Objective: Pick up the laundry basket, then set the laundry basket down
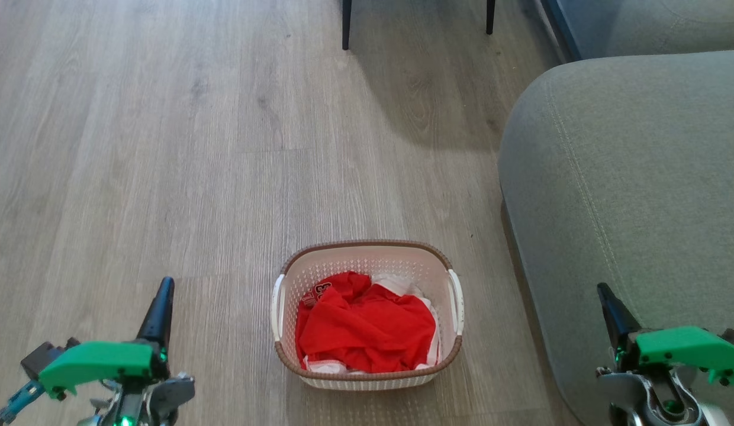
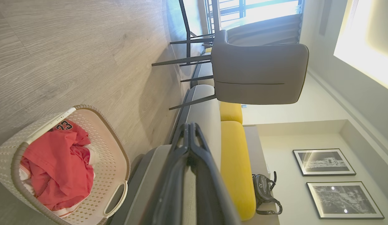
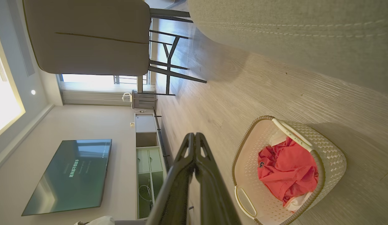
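Plainly, the laundry basket (image 1: 367, 260) stands upright on the wooden floor (image 1: 166, 148), just beside the grey sofa (image 1: 627, 177) and roughly midway between the robot's two arms. Neither arm touches it. The left gripper (image 1: 161, 305) hangs well off to one side with its two dark fingers pressed together on nothing. The right gripper (image 1: 611, 303) does the same on the other side, in front of the sofa's edge, pinched closed and empty.

As for progress, a basket resting on the floor with both grippers clear of it is what you would see ahead of a lift, and equally what a finished lift-and-set-down would leave behind (from where I stand, nothing on the basket or the floor tips it either way).

Counting up: one basket, with two white handles, one on the robot's left (image 1: 277, 307) and one on its right (image 1: 457, 302). Inside lies one crumpled red garment (image 1: 367, 325) over some white cloth (image 1: 396, 283), whose number of pieces I cannot make out. Two grippers, one sofa, and two dark chair legs (image 1: 346, 23) at the far end of the floor
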